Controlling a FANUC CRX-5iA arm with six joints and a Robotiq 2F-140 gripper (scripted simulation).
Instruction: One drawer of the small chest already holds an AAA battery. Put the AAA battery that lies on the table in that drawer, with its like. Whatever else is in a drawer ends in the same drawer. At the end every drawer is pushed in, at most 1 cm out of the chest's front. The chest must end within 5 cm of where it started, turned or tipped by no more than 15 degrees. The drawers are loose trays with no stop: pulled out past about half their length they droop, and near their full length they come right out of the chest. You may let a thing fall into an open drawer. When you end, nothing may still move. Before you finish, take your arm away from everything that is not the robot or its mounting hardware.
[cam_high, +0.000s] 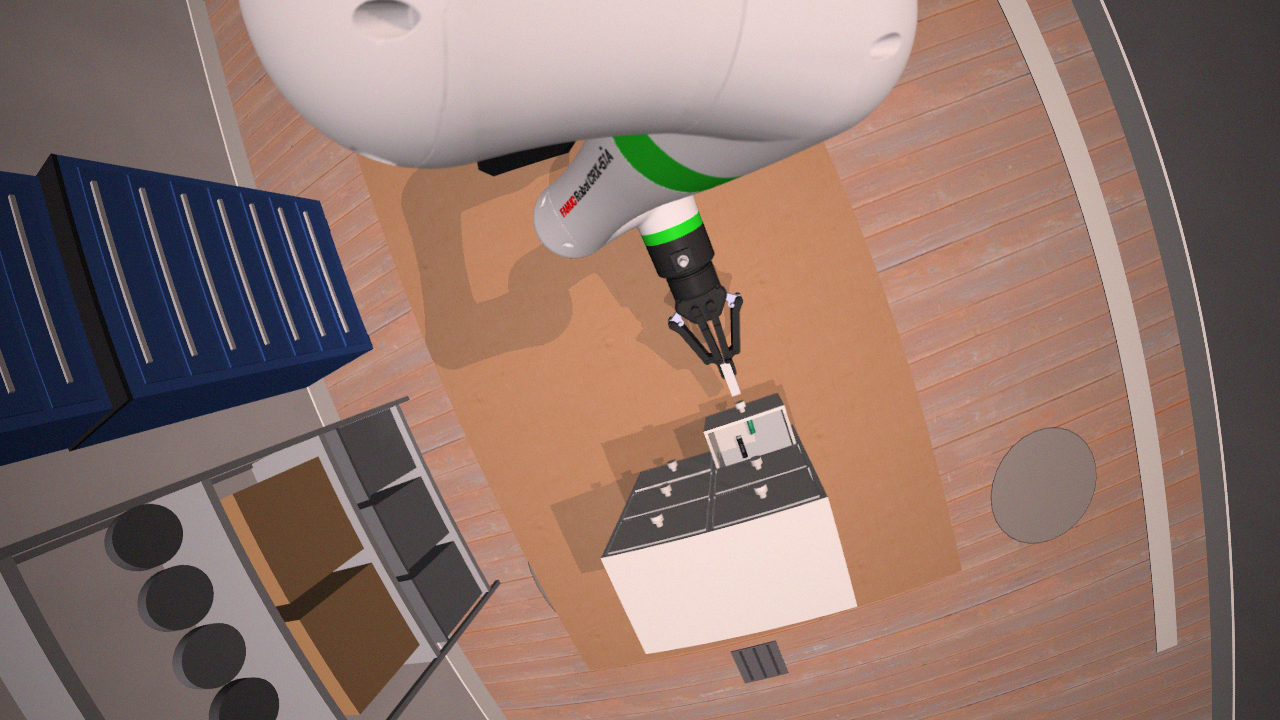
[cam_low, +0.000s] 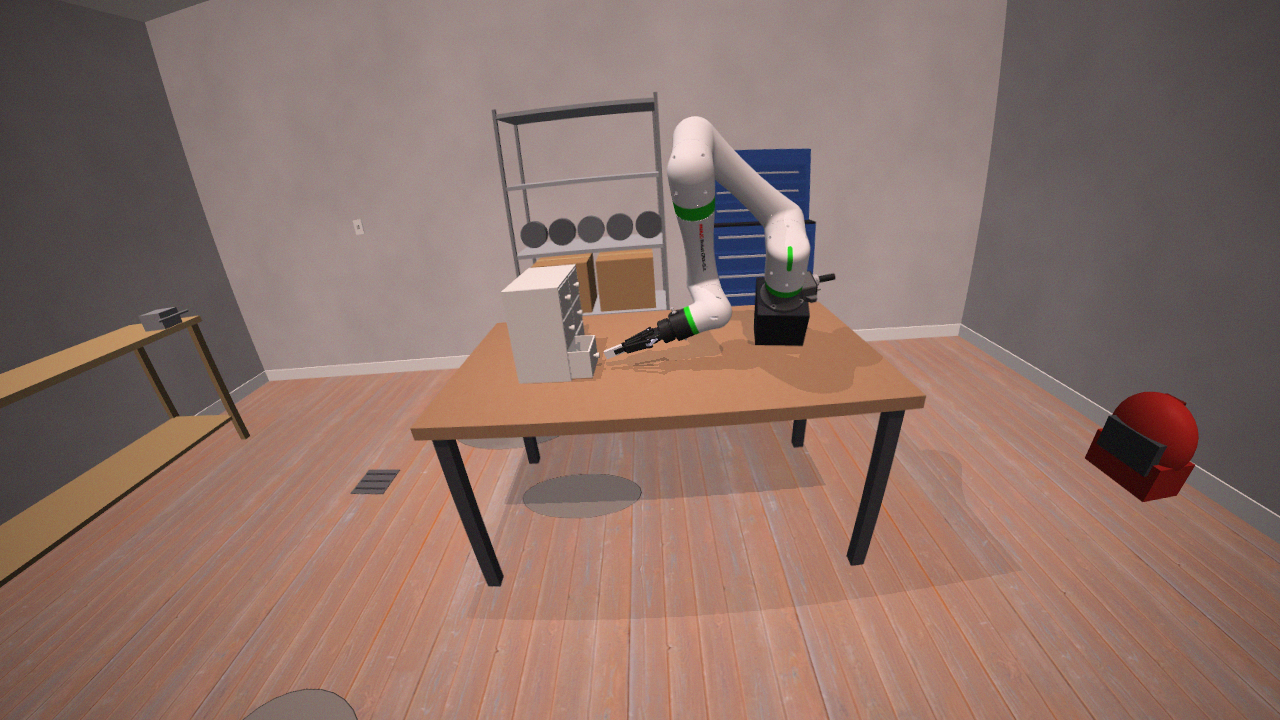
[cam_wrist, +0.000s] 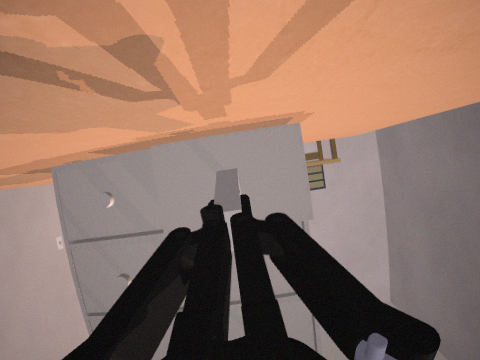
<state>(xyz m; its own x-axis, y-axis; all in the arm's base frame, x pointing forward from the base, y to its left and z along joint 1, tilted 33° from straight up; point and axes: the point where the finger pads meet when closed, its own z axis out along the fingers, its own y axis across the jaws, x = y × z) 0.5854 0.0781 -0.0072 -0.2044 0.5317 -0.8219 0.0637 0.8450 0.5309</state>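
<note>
1. The white chest (cam_high: 733, 582) (cam_low: 537, 331) (cam_wrist: 130, 215) stood upright on the table (cam_high: 501, 402) (cam_low: 680, 394) (cam_wrist: 350, 75).
2. Out of the chest's front, at the bottom, stuck an open drawer (cam_high: 760, 405) (cam_low: 582, 361) (cam_wrist: 270, 165). Inside lay a green cylinder (cam_high: 750, 427) and a dark cylinder (cam_high: 742, 446), apart (I couldn't tell which was the task's AAA battery).
3. Before the chest's open drawer, near its knob (cam_high: 740, 407), hovered the gripper (cam_high: 732, 380) (cam_low: 612, 351) (cam_wrist: 229, 185), fingers closed on a small white object.
4. The arm's black base (cam_low: 780, 324) stood farthest from the chest.
</note>
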